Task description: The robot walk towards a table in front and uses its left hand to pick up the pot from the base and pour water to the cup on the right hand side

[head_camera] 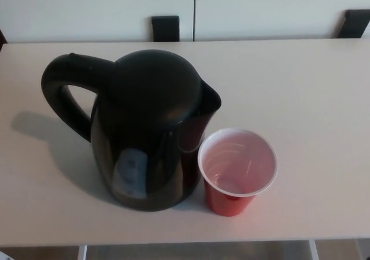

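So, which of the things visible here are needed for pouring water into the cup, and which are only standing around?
Needed for the job:
- black kettle, upright, handle toward the robot's left
- red cup, upright, right beside the kettle under its spout
- table bearing both

Only standing around:
- two dark fittings on the white panels behind the table

Neither robot hand is in view.

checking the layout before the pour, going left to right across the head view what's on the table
kettle handle -> black kettle body -> spout -> red cup, all on the table
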Available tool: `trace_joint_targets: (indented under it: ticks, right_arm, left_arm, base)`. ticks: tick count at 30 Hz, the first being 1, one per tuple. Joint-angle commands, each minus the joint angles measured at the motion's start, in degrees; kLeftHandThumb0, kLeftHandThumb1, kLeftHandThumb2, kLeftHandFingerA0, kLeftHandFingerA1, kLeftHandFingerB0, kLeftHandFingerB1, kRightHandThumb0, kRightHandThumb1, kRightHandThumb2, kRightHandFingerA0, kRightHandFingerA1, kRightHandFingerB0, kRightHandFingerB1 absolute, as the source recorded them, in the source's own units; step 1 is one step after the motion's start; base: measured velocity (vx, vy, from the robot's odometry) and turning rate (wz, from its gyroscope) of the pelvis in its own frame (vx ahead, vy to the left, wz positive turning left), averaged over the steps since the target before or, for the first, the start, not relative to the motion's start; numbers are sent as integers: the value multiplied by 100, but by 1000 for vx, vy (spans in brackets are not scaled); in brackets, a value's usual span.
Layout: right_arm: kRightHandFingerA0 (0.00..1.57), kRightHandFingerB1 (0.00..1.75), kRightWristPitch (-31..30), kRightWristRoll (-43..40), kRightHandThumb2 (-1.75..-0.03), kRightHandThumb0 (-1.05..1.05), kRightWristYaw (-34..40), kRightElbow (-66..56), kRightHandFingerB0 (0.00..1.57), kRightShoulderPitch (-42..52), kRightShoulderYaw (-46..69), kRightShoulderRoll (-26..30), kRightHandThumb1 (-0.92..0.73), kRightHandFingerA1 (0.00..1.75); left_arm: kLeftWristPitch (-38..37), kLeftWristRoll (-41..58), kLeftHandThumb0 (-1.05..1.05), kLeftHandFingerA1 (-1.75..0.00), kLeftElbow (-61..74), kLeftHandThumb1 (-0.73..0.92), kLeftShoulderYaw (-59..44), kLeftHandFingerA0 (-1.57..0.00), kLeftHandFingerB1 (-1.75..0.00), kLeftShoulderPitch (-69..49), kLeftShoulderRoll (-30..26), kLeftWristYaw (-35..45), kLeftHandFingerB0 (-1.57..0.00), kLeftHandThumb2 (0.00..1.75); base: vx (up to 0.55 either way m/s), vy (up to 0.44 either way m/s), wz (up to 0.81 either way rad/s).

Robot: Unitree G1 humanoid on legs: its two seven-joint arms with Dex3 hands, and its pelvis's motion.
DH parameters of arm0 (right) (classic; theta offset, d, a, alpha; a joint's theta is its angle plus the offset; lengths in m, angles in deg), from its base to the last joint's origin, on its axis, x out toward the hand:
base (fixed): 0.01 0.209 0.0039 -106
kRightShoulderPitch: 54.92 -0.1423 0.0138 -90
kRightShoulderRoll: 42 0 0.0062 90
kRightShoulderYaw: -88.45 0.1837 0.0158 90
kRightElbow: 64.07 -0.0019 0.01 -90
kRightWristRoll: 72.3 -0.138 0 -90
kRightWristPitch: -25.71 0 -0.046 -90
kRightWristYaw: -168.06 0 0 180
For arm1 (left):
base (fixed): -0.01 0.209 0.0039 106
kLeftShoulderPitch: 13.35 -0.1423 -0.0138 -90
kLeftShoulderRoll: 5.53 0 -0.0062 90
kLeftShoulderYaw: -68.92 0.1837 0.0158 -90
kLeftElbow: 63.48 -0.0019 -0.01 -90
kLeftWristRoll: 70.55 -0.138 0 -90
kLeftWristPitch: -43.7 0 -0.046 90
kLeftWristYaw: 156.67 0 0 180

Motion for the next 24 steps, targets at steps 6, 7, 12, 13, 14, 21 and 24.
trace_joint_targets:
  ticks: [6,7,12,13,14,21,24]
  right_arm:
    - [34,43,514,146,-67,-36,-46,702,34,214,-14,137,-52,46]
    - [34,43,521,125,-67,-36,-9,736,34,202,10,130,-52,46]
    - [36,36,611,111,-57,-30,-64,861,32,209,25,123,-58,41]
    - [35,44,666,123,-68,-38,-68,901,33,227,16,98,-52,49]
    - [35,38,707,139,-57,-31,-67,921,35,234,3,89,-58,43]
    - [33,37,781,194,-57,-30,-28,1063,33,214,-28,63,-57,42]
    - [35,37,813,181,-56,-29,-26,1094,33,210,-12,40,-57,42]
  left_arm:
    - [-445,-666,-83,-19,-864,72,1044,-4,-17,41,349,-766,-4,101]
    - [-415,-615,-83,-19,-875,72,1037,-4,-17,128,343,-749,-4,101]
    - [-296,-569,-81,-18,-887,74,1065,-5,-20,407,288,-777,-5,102]
    - [-296,-601,-83,-14,-840,78,1117,0,-15,573,268,-715,0,107]
    - [-319,-619,-83,-15,-815,77,1143,0,-13,640,269,-692,0,106]
    - [-248,-755,-81,-17,-605,79,1381,0,-18,997,365,-695,0,108]
    - [-295,-943,-82,-14,-395,80,1683,0,-14,1048,509,-986,0,108]
  base:
    - [0,0,0]
    - [0,0,0]
    - [0,0,0]
    - [0,0,0]
    - [0,0,0]
    - [0,0,0]
    - [2,-2,2]
